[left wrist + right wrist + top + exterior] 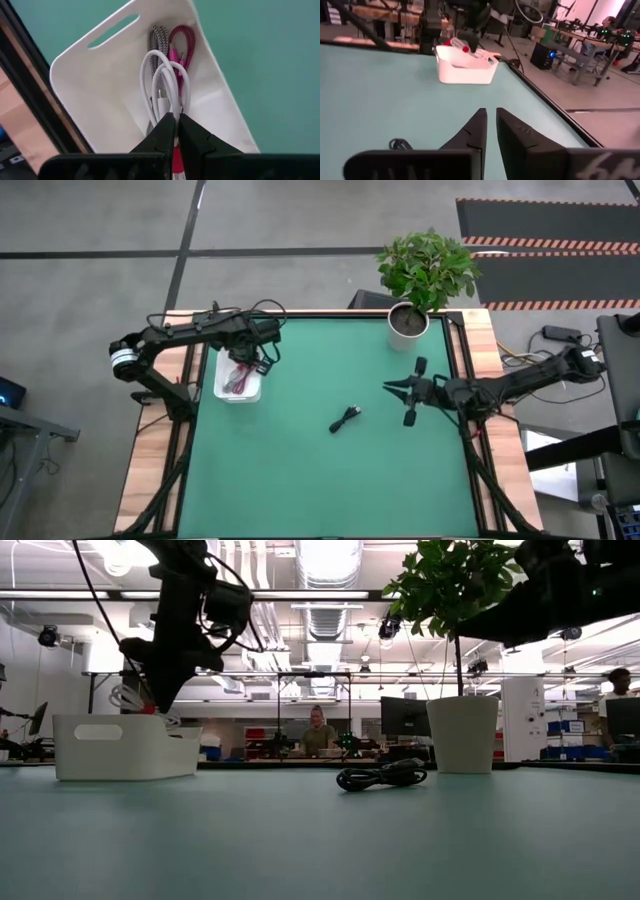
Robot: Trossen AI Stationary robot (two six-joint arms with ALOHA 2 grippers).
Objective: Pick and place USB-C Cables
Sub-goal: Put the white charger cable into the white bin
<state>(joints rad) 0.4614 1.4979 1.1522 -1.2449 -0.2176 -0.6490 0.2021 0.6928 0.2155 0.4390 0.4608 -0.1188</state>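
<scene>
My left gripper (pixel 176 122) is above the white tray (pixel 100 85), shut on the white cable with a red tie (pixel 159 80). Beneath it, a grey cable (pixel 159 35) and a red cable (pixel 182 37) lie on the tray's floor against one end wall. The black cable (pixel 346 418) lies coiled on the green mat at mid-table, between the tray (pixel 222 385) and my right gripper (pixel 388 387). That gripper hovers shut on nothing, pointing toward the table's left. The right wrist view shows the black cable (pixel 400 145) beside its fingers. My left gripper pinches the white cable between its two fingers at the tied end (pixel 175 107), next to the red tie (pixel 177 160). The fingers come from above, pointing down into the tray. The cable's loops (pixel 150 65) reach over the grey and red cables; whether they rest on them is unclear.
A potted plant in a white pot (pixel 408 320) stands at the far right corner of the mat. Bare green mat spreads across the middle and near side. Wooden table borders run along both sides. A person (pixel 318 730) sits in the room beyond the table.
</scene>
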